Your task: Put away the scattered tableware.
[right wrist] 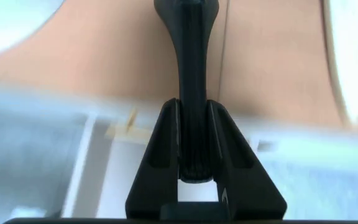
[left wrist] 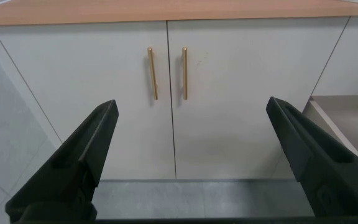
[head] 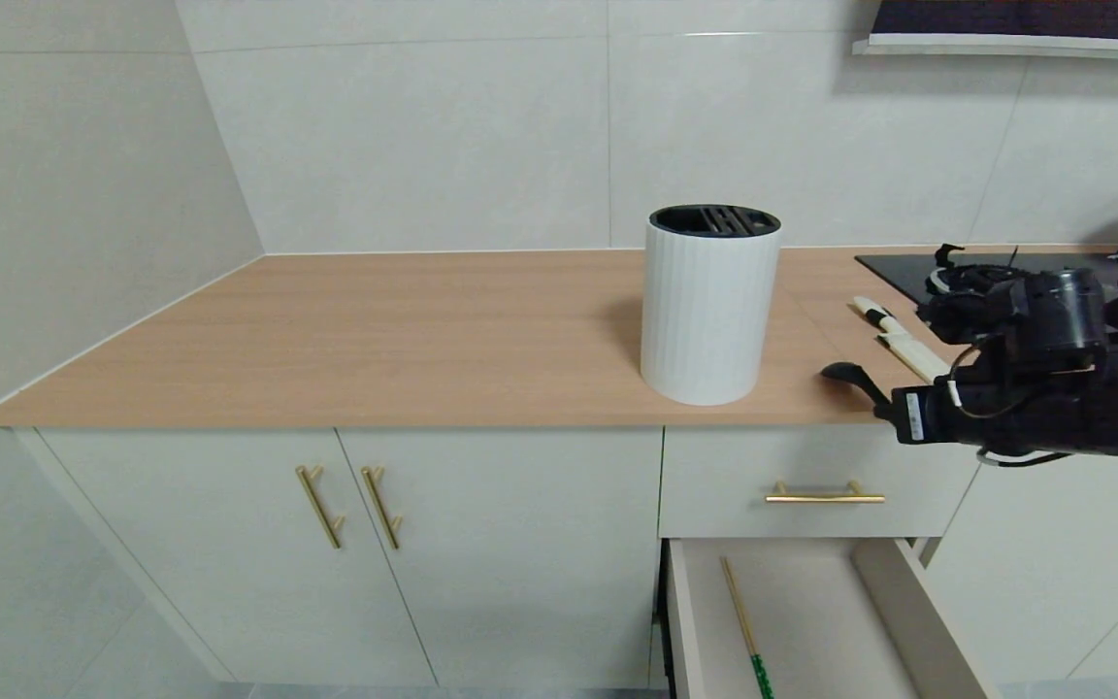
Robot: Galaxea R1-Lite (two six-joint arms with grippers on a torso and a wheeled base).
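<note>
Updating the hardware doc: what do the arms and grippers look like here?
All matte black. The left gripper has two broad wedge-shaped jaws tapering to blunt tips; the right gripper has similar flat-sided jaws. In the head view the right arm is bulky, with thin black cables looped over it, a rounded dark camera housing on top and a small white label near the wrist.

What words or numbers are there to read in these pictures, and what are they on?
No text here can be read.
White sticker on the right gripper: print too small to read.
Chopstick in the open drawer, green end: any marks too small to tell.
White holder: plain, no print showing.
</note>
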